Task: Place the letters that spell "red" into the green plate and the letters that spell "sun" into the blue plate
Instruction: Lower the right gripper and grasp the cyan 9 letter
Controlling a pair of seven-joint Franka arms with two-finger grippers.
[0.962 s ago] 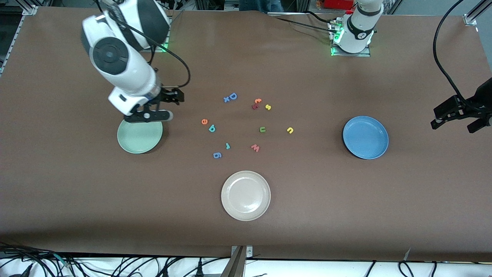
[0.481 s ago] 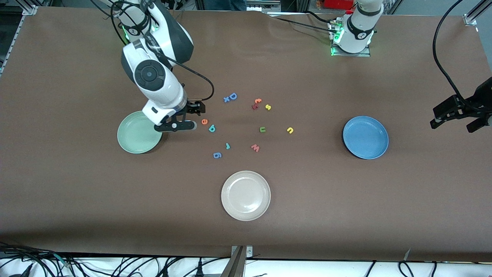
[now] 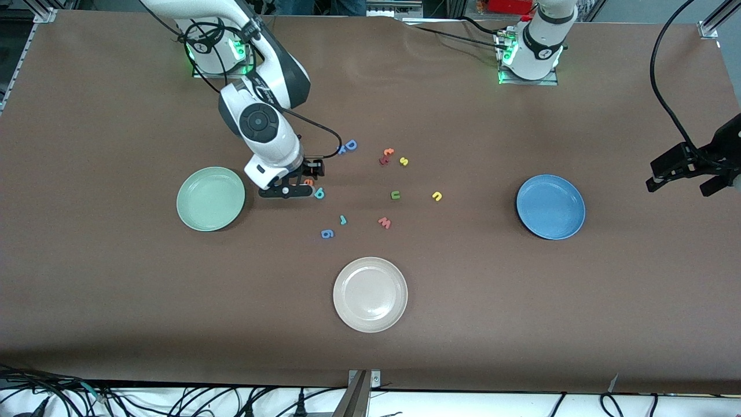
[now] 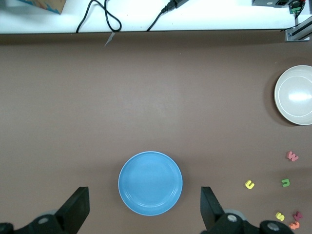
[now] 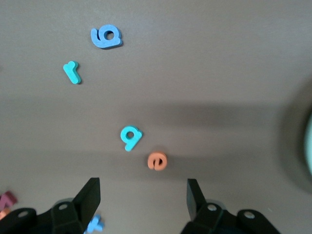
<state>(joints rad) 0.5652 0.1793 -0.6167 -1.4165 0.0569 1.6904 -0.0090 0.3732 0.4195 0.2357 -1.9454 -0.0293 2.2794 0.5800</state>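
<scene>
My right gripper (image 3: 300, 182) hangs open well above the table beside the orange "e" (image 3: 308, 182), with nothing between its fingers. In the right wrist view the "e" (image 5: 157, 161) lies just ahead of the open gripper (image 5: 142, 190), with the teal "d" (image 5: 130, 137) beside it and the teal "r" (image 5: 72, 72) farther off. The green plate (image 3: 211, 198) sits toward the right arm's end. The yellow "s" (image 3: 404, 161), olive "u" (image 3: 395, 195) and yellow "n" (image 3: 437, 197) lie mid-table. My left gripper (image 3: 689, 174) waits open past the blue plate (image 3: 550, 207); its wrist view shows that plate (image 4: 150, 183).
A cream plate (image 3: 370, 294) sits nearer the front camera. A blue "g" (image 3: 327, 233), a salmon "w" (image 3: 384, 222), a blue "D" (image 3: 350, 145) and an orange "t" (image 3: 388, 152) with a dark red letter lie among the task letters.
My right arm has swung from over the green plate toward the letters and come down toward the orange "e". The left arm has stayed put.
</scene>
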